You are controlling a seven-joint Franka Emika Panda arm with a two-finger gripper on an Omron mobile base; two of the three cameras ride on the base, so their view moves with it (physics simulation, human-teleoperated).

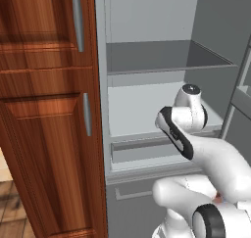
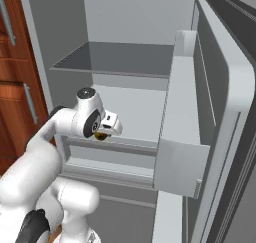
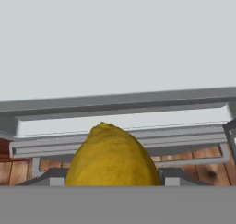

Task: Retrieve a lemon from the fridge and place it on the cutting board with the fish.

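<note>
I saw the small yellow oval lemon (image 3: 113, 156) sitting right at the bottom of the hand view, squarely between the two dark finger tips (image 3: 50, 177) that rose on either side of it, so close that its flanks met them; the two-finger pincer (image 3: 110, 179) was closed on the lemon at a middling width. From the right base view I caught only a sliver of yellow-brown under the white hand, where the gripper (image 2: 106, 133) hung just in front of the lower white shelf edge, in the open mouth of the tall grey fridge (image 2: 135, 22). Behind the fruit in the hand view ran pale grey shelf rails, and below them a strip of reddish-brown wooden floor (image 3: 203, 165). The fridge's upper grey shelf (image 1: 162, 60) lay bare above the arm, and the white shelf below it stretched back to the rear wall. The open fridge door (image 2: 220, 112) stood to my right, its white door bin (image 2: 180, 152) jutting toward the arm. To the left, the reddish-brown wooden cabinet (image 1: 44, 124) with slim grey handles (image 1: 87, 113) stood flush beside the fridge.
</note>
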